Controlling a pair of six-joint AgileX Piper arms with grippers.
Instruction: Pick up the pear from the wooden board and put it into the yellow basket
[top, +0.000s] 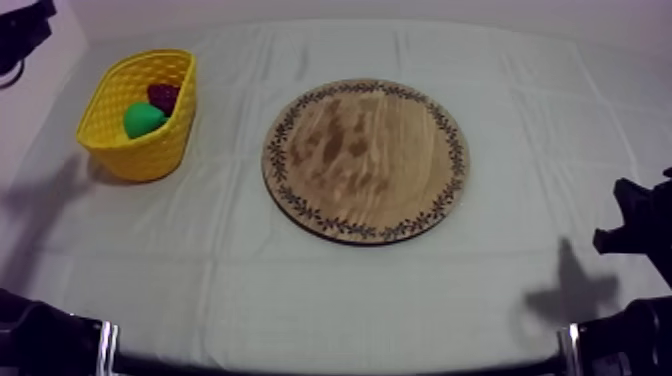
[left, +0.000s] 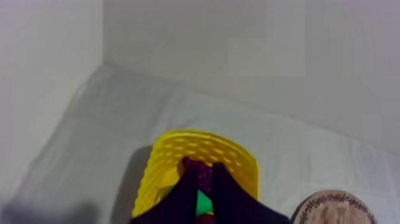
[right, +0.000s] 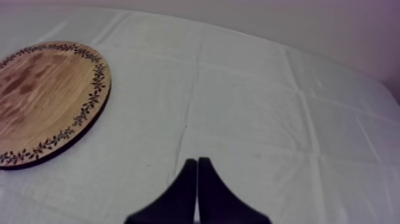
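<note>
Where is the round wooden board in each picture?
Top view: the wooden board lies bare in the middle of the cloth, to the right of the yellow basket.
Left wrist view: its edge peeks in beside the basket.
Right wrist view: it lies ahead of the shut right fingers, off to one side.
Shared landmark: the board's patterned rim.

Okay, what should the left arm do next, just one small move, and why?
Probably lift the left gripper away toward its rest: the pear already lies in the yellow basket, the wooden board is bare, and the gripper's fingers are nearly shut above the basket.
</note>
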